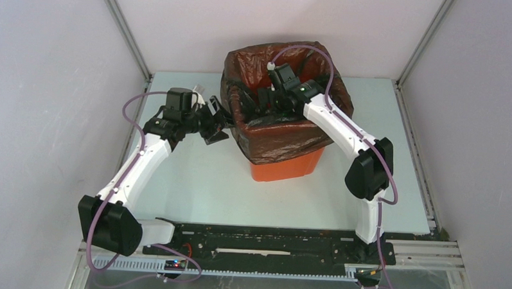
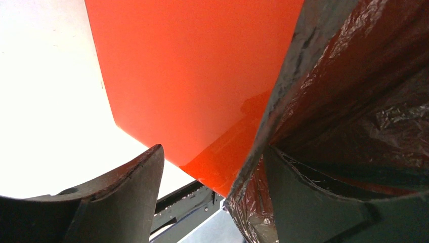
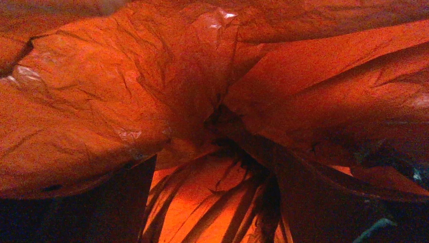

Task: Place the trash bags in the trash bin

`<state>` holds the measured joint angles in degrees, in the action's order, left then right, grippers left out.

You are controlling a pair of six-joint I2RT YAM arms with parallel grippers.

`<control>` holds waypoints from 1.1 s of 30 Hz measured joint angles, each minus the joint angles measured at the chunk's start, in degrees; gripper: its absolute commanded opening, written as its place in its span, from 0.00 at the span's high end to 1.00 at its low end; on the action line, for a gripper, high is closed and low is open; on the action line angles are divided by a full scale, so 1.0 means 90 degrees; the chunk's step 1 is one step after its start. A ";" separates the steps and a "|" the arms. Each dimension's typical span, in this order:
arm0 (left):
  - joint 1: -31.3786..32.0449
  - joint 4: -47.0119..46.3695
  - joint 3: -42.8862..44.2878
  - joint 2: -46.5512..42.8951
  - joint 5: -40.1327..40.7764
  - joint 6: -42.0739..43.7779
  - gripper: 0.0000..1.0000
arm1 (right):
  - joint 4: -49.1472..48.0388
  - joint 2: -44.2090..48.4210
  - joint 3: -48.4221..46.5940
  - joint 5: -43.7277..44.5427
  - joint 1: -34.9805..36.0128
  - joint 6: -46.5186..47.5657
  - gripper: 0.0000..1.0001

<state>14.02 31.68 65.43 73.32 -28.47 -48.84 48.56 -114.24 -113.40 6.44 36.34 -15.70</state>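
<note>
Top external view: an orange trash bin [image 1: 283, 166] stands upright on the pale counter [image 1: 194, 181], toward 12 o'clock from the counter's middle. A black trash bag [image 1: 273, 135] lines it. The film is thin, glossy and wrinkled, and the orange shows through as dark red-brown. Its mouth stands above the rim and is folded down over the upper outside wall, while the lower wall is bare.

The left gripper [image 1: 219, 125] sits at the bin's 9 o'clock side, level with the draped film. The right gripper [image 1: 275, 115] reaches in from 4 o'clock and is down inside the bag's mouth.

Left wrist view: the gripper is wide open and holds nothing. The smooth orange wall and the hanging edge of the film lie between its fingers.

Right wrist view: the fingers are spread wide and clamp nothing, with creased film gathered in folds beyond them.
</note>
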 measured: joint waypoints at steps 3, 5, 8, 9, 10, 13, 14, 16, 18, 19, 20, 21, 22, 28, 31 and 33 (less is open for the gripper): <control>0.0000 0.0053 0.0000 0.0029 0.0007 0.0039 0.23 | -0.0126 -0.0007 0.0002 -0.0046 -0.0022 -0.0044 0.07; 0.0000 0.0087 0.0000 0.0032 0.0012 0.0058 0.24 | -0.0129 -0.0032 -0.0039 -0.0117 -0.0032 -0.0075 0.07; 0.0000 0.0136 0.0000 0.0032 0.0010 0.0117 0.22 | 0.0083 -0.0284 -0.0495 -0.0151 -0.0034 -0.0080 0.06; 0.0000 0.0158 0.0000 0.0032 0.0019 0.0148 0.21 | 0.0126 -0.0357 -0.0644 -0.0153 -0.0034 -0.0080 0.05; 0.0000 0.0197 0.0000 0.0032 0.0046 0.0170 0.21 | 0.0202 -0.0425 -0.0794 -0.0155 -0.0034 -0.0083 0.05; 0.0000 0.0306 0.0002 0.0032 0.0129 0.0265 0.19 | 0.0559 -0.0549 -0.1217 -0.0175 -0.0044 -0.0114 0.03; 0.0000 0.0340 0.0010 0.0032 0.0146 0.0294 0.19 | 0.0687 -0.0561 -0.1375 -0.0175 -0.0046 -0.0126 0.03; 0.0000 0.0398 0.0032 0.0027 0.0177 0.0338 0.18 | 0.0874 -0.0542 -0.1707 -0.0160 -0.0046 -0.0126 0.01; 0.0000 0.0408 0.0036 0.0010 0.0223 0.0384 0.18 | 0.0913 -0.0459 -0.1945 -0.0158 -0.0053 -0.0124 0.00; 0.0000 0.0410 0.0036 0.0005 0.0233 0.0389 0.17 | 0.0918 -0.0369 -0.1999 -0.0160 -0.0063 -0.0121 0.00; 0.0000 0.0425 0.0049 0.0005 0.0240 0.0413 0.16 | 0.0920 -0.0284 -0.2025 -0.0165 -0.0078 -0.0121 0.00; 0.0000 0.0466 0.0073 0.0005 0.0243 0.0430 0.15 | 0.0911 -0.0175 -0.2033 -0.0189 -0.0102 -0.0124 0.00; 0.0000 0.0493 0.0092 0.0005 0.0248 0.0440 0.14 | 0.0911 -0.0085 -0.2033 -0.0206 -0.0126 -0.0124 0.00; 0.0000 0.0585 0.0231 -0.0078 0.0335 0.0551 0.12 | 0.0850 0.0243 -0.2074 -0.0228 -0.0287 -0.0126 0.00; 0.0000 0.0661 0.0340 -0.0100 0.0372 0.0597 0.11 | 0.0665 0.0243 -0.2069 -0.0223 -0.0364 -0.0136 0.00; 0.0000 0.0695 0.0430 -0.0104 0.0408 0.0600 0.10 | 0.0454 0.0209 -0.2069 -0.0228 -0.0415 -0.0175 0.00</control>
<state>14.02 37.93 69.30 72.38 -24.80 -43.44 52.64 -112.36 -132.03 4.38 32.60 -17.28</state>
